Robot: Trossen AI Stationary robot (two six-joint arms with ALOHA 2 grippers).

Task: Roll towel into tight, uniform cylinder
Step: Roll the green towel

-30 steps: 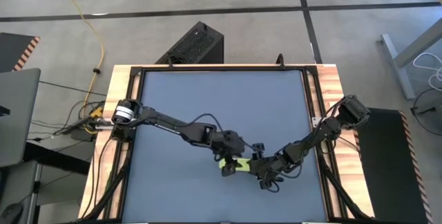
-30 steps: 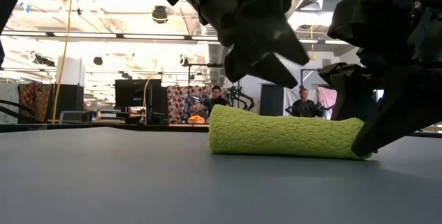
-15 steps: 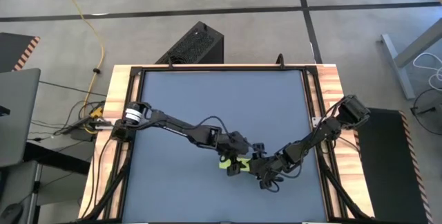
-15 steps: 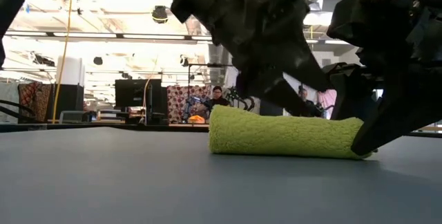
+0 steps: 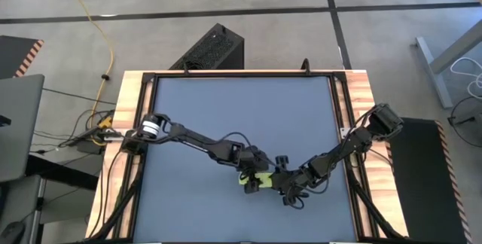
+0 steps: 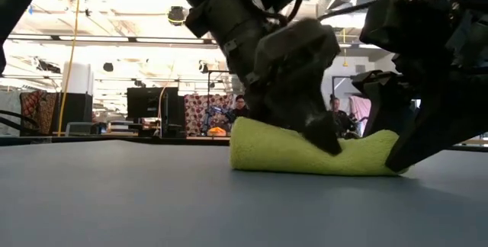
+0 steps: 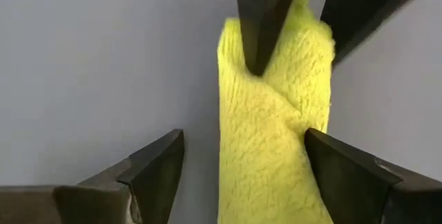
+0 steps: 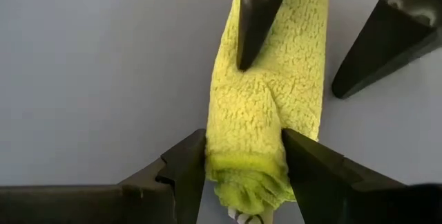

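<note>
The bench [image 5: 360, 86] has a light wooden top inside a black frame, with a dark blue-grey mat [image 5: 241, 116] over its middle. It stands on a grey concrete floor [image 5: 226, 3] crossed by dark lines. Behind the bench sits a black perforated box [image 5: 211, 48], and a yellow cable [image 5: 94, 25] trails across the floor beside it. Beyond the bench, the room is a bright hall with ceiling lights [image 6: 114, 49], dark monitors [image 6: 149, 102], patterned fabric [image 6: 200, 110] and two seated people [image 6: 240, 106], far off
</note>
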